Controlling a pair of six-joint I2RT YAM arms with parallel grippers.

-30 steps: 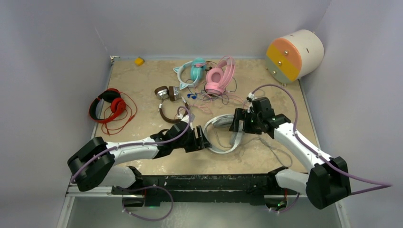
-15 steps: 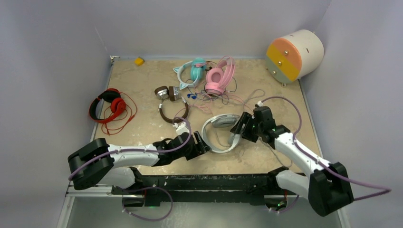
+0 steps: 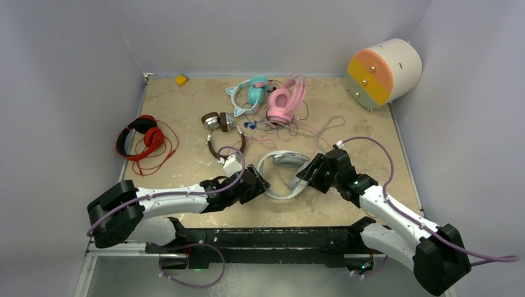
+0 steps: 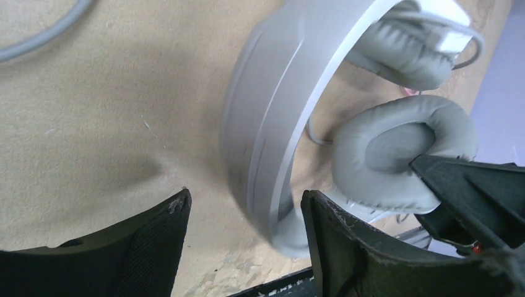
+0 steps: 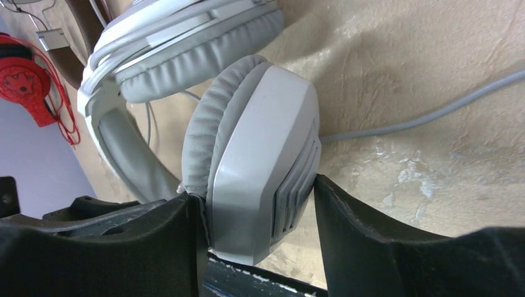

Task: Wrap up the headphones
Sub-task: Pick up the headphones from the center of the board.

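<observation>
The grey-white headphones (image 3: 280, 175) lie on the table between my two grippers, their thin grey cable (image 3: 347, 190) trailing right. My right gripper (image 3: 308, 174) is shut on one ear cup (image 5: 260, 167), one finger on the cushion and the other on the shell. My left gripper (image 3: 260, 184) is open, with the headband (image 4: 272, 124) between its jaws, close to the right finger (image 4: 347, 247) and apart from the left one. The pink pair (image 3: 286, 99) and the brown pair with silver cups (image 3: 218, 133) and a blue cord (image 3: 249, 125) lie behind.
Teal cat-ear headphones (image 3: 251, 93) lie next to the pink pair, with tangled cables between them. Red headphones (image 3: 141, 137) with a red cord lie at the left wall. A small yellow object (image 3: 181, 79) sits at the back left, and a cream cylinder (image 3: 382, 71) at the back right.
My right gripper has moved nearer and lower, closing on the ear cup of the grey-white headphones. My left gripper has shifted along the headband.
</observation>
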